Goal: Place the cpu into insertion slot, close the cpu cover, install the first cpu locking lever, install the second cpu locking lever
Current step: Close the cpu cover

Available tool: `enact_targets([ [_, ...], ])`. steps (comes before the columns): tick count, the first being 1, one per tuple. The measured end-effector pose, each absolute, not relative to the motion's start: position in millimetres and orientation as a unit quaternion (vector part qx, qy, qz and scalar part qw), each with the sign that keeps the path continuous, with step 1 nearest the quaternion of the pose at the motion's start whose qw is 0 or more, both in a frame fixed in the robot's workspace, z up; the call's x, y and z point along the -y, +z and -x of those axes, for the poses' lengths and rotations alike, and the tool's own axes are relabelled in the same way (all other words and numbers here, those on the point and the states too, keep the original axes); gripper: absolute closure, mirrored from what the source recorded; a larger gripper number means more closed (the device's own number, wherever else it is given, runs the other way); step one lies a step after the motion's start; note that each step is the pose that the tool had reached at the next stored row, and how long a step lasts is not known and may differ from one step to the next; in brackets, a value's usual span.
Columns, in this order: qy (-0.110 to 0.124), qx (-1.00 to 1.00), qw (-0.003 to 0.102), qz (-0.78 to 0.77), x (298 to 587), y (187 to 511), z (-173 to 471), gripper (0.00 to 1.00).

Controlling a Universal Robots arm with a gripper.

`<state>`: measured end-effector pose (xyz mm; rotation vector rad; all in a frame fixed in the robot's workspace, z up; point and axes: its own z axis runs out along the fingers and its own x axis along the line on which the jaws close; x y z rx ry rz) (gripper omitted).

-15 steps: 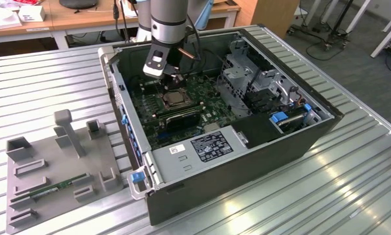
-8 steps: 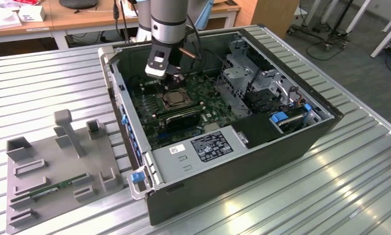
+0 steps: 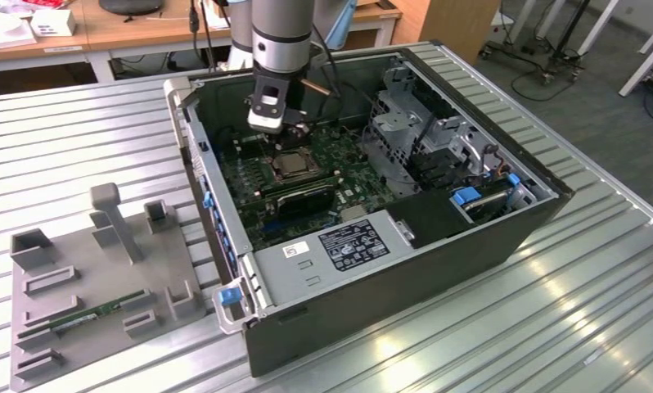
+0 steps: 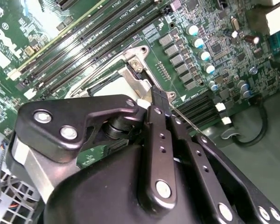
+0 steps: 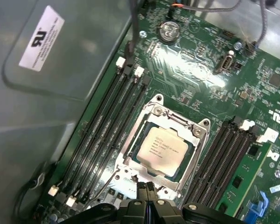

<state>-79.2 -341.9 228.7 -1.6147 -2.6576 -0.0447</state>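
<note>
Your gripper, upper centre of the exterior view, fingers pinched together, sits at the edge of the cover, which is down over the seated cpu: likely the first lever step, needs a downward push.

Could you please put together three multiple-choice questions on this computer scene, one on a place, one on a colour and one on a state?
1. Where is the chip?
A. Seated in the socket on the circuit board.
B. On the grey tray outside the case.
C. Lying on the slatted table.

2. What colour is the circuit board?
A. Blue.
B. Green.
C. Red.

3. How does the metal cover stand?
A. Tipped upright.
B. Lying flat around the chip's edges.
C. Taken off and set outside the case.

Answers:
1 A, the first wrist view shows the chip's silvery face inside the socket.
2 B, green shows all round the socket.
3 B, the frame lies flat with the chip showing through its cut-out, and the gripper is at its edge.
</note>
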Motion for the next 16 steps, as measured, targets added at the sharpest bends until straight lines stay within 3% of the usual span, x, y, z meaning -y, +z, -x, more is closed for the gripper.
enact_targets([
  [16, -0.014, 0.876, 0.016, 0.482, 341.9, 228.4, 79.2, 0.89],
])
